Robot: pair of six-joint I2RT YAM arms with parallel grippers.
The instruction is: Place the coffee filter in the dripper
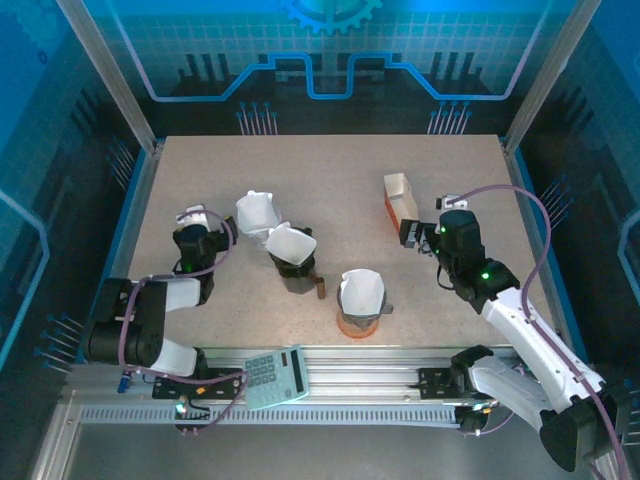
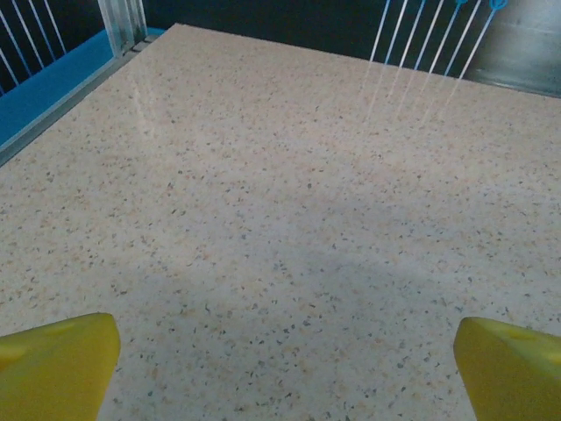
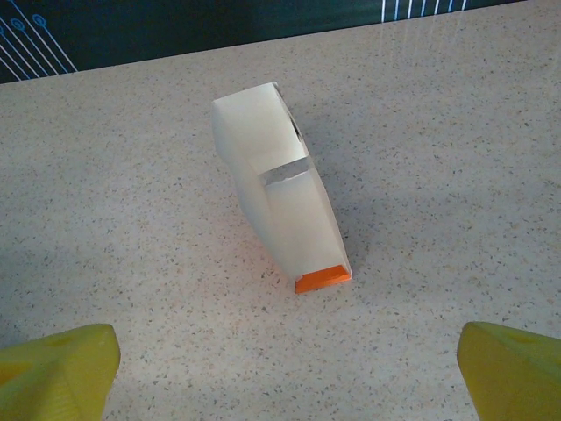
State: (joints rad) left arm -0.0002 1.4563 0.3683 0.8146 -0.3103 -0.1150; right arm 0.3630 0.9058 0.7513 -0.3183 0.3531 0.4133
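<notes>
Three white paper filters show in the top view. One filter (image 1: 256,211) sits in a clear dripper at the left. A second filter (image 1: 290,243) sits in a dark dripper (image 1: 297,276) that has a brown handle. A third filter (image 1: 361,290) sits in an orange dripper (image 1: 359,323) near the front. My left gripper (image 1: 195,222) (image 2: 287,377) is open over bare table, left of the first filter. My right gripper (image 1: 411,233) (image 3: 285,377) is open, facing a white box with an orange base (image 3: 285,197) (image 1: 400,200).
A calculator (image 1: 276,378) lies on the front rail between the arm bases. Blue rails and metal posts (image 1: 140,170) border the speckled table (image 1: 330,170). The white box stands a short way ahead of my right fingertips (image 3: 61,364).
</notes>
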